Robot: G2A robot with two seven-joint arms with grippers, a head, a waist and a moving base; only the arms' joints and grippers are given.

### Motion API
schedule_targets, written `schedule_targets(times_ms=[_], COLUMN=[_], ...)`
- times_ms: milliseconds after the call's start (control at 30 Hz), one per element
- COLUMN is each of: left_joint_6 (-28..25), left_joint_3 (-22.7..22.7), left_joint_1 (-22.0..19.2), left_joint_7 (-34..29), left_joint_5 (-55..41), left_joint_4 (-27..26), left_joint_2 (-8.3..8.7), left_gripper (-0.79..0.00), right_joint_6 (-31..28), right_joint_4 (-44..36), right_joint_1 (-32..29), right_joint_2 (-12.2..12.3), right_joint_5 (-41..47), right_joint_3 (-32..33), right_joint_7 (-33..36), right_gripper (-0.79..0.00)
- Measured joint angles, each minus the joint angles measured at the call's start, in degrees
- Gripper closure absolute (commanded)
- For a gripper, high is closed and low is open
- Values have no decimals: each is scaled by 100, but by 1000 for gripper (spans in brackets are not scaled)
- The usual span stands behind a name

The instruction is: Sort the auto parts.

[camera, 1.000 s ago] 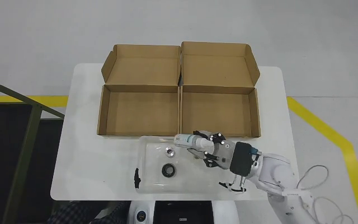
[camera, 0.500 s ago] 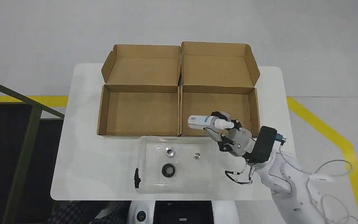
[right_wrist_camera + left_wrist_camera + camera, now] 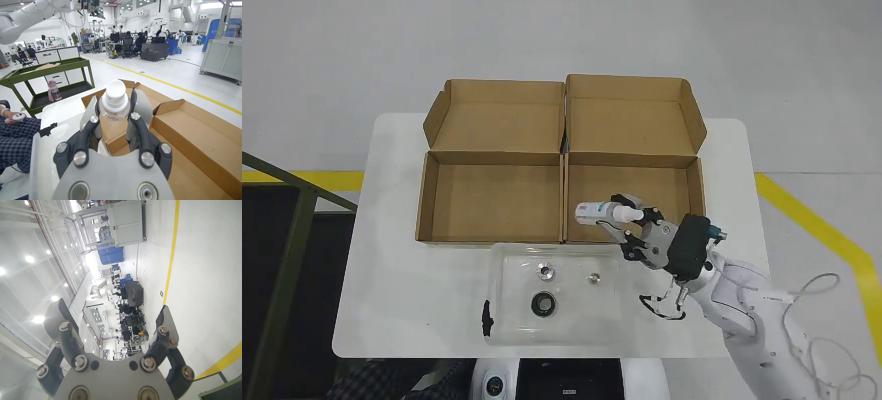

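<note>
Auto parts are partway through sorting. On the white tabletop [image 3: 392, 260] two open cardboard boxes stand side by side, the left box [image 3: 490, 203] and the right box [image 3: 674, 190]. Both look bare inside from above, and a clear tray [image 3: 512, 325] lies just in front of their near walls. Over the last second the right arm has carried its load from above the tray's far edge across the right box's near wall. The right gripper [image 3: 626, 218] now hangs over the near left part of that box, closed on the neck of a small bottle [image 3: 592, 211]. The bottle lies roughly level, its white cap toward the wrist. The carry is still going on, and letting go into the right box looks like the likely next step. The left gripper [image 3: 113, 311] is spread wide with nothing in it, aimed out at the room. In the tray a dark ring [image 3: 544, 304], a metal nut [image 3: 543, 268] and a smaller stud [image 3: 593, 277] have not moved and are yet to be sorted. A piece of black tape [image 3: 485, 318] sits at the tray's near left edge.
</note>
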Motion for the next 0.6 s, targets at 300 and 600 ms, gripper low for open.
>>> schedule_targets(times_ms=[300,600], left_joint_6=[0,0], left_joint_3=[0,0], left_joint_1=[0,0], left_joint_7=[0,0], left_joint_5=[0,0], left_joint_4=[0,0], left_joint_2=[0,0], left_gripper=[-785,-785], right_joint_6=[368,596], right_joint_4=[230,665], right_joint_1=[541,1194], right_joint_2=[-49,-143], right_joint_5=[-299,-695], right_joint_3=[-315,-818], right_joint_7=[1083,1799], right_gripper=[0,0])
